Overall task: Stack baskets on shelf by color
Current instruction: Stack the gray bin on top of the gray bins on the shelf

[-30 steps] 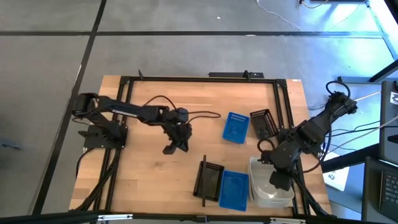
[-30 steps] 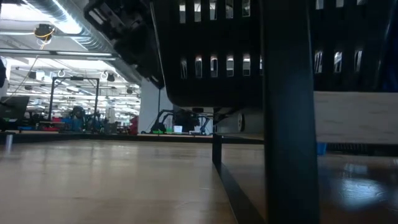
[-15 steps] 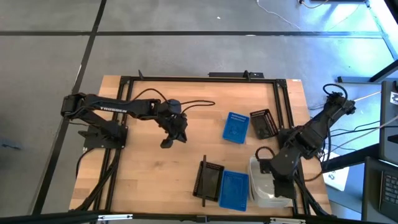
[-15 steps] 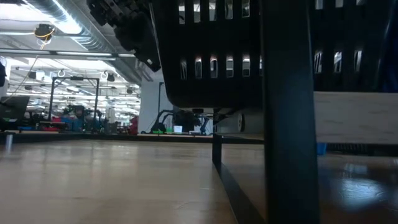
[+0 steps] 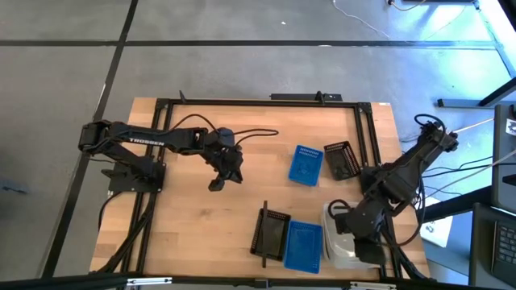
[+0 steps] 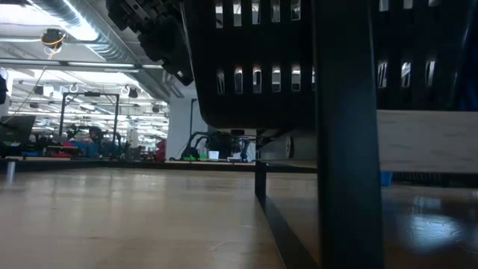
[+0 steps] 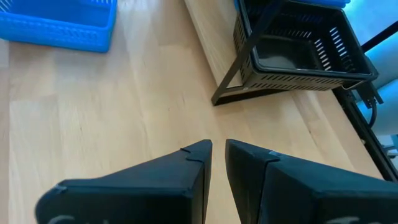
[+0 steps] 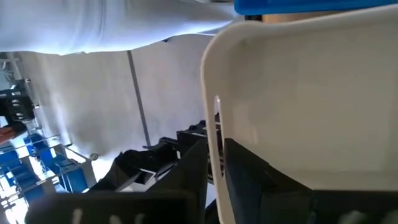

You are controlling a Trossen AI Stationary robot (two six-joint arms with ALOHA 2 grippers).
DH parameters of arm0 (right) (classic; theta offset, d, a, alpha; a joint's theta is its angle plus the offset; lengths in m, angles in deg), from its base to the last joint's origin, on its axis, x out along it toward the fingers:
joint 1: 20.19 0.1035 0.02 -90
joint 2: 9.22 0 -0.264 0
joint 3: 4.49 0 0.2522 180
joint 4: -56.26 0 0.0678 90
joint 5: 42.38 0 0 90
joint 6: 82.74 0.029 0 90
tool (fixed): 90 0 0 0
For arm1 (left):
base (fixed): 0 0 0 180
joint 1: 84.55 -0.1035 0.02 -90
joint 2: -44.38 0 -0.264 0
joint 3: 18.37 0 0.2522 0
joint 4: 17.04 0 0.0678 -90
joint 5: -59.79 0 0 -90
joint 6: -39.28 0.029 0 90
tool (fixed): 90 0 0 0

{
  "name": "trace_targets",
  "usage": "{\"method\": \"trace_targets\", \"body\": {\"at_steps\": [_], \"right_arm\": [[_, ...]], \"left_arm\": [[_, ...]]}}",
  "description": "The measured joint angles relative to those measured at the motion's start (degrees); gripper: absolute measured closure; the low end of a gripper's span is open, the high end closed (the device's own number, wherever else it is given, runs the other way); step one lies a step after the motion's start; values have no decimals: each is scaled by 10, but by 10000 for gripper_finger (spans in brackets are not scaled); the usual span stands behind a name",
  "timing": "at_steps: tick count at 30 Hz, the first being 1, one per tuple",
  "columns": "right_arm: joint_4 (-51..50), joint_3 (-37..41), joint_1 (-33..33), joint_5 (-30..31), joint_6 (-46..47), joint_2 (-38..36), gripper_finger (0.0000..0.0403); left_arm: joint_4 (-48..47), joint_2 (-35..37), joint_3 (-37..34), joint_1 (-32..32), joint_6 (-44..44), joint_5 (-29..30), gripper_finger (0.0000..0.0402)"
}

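Note:
A black slotted basket (image 5: pixel 271 234), a blue basket (image 5: pixel 303 246) and a translucent white basket (image 5: pixel 343 238) sit side by side on the pale wood shelf (image 5: pixel 322 211) near the table's near edge. The shelf's black upright bar (image 5: pixel 264 235) stands at its left end. A second blue basket (image 5: pixel 305 165) and a second black basket (image 5: pixel 342 159) rest on the tabletop farther back. My right gripper (image 5: pixel 356 244) is over the white basket and shut on its wall. My left gripper (image 5: pixel 216 184) is shut and empty above the bare wood at mid-table; the black basket on the shelf also shows in its wrist view (image 7: pixel 298 53). My right gripper pinches the white basket's side wall at its rim (image 8: pixel 214 134). One finger (image 8: pixel 249 180) is inside the basket and the other (image 8: pixel 189 177) is outside. I cannot tell whether the basket is lifted or still rests on the shelf.
The table has a black frame (image 5: pixel 258 102) along its far side and rails at both ends. Cables (image 5: pixel 258 137) trail behind my left arm. In the low view the black basket (image 6: pixel 261 67) and the upright bar (image 6: pixel 343 134) fill much of the picture. Bare wood lies between my left gripper and the shelf.
My left gripper has drawn back a little toward the table's far edge, away from the shelf. My right gripper has gone toward the table's near edge along the white basket.

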Motion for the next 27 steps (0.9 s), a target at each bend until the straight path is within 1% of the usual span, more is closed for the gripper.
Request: {"method": "trace_targets", "body": {"at_steps": [19, 27], "right_arm": [[13, 0, 0, 0, 3, 9, 352], [27, 0, 0, 0, 0, 36, 352]], "left_arm": [[0, 0, 0, 0, 0, -4, 363], [0, 0, 0, 0, 0, -4, 363]]}}
